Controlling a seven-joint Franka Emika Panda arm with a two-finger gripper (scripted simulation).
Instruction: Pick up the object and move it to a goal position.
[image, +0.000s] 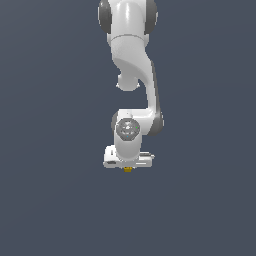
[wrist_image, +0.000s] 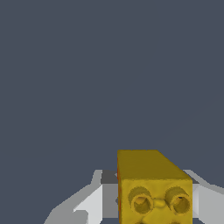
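The object (wrist_image: 154, 189) is a small yellow-orange block with two round marks on its near face. In the wrist view it fills the space between my white fingers (wrist_image: 92, 202), which stand against both of its sides. In the exterior view the object (image: 128, 169) shows only as a tiny yellow speck peeking out under the white gripper (image: 128, 165), which hangs from the arm over the middle of the scene. The gripper is shut on the object. The hand hides the fingertips in the exterior view.
A plain dark blue-grey surface (image: 50, 200) fills both views. The white arm (image: 134, 60) comes down from the top of the exterior view. No goal marker shows.
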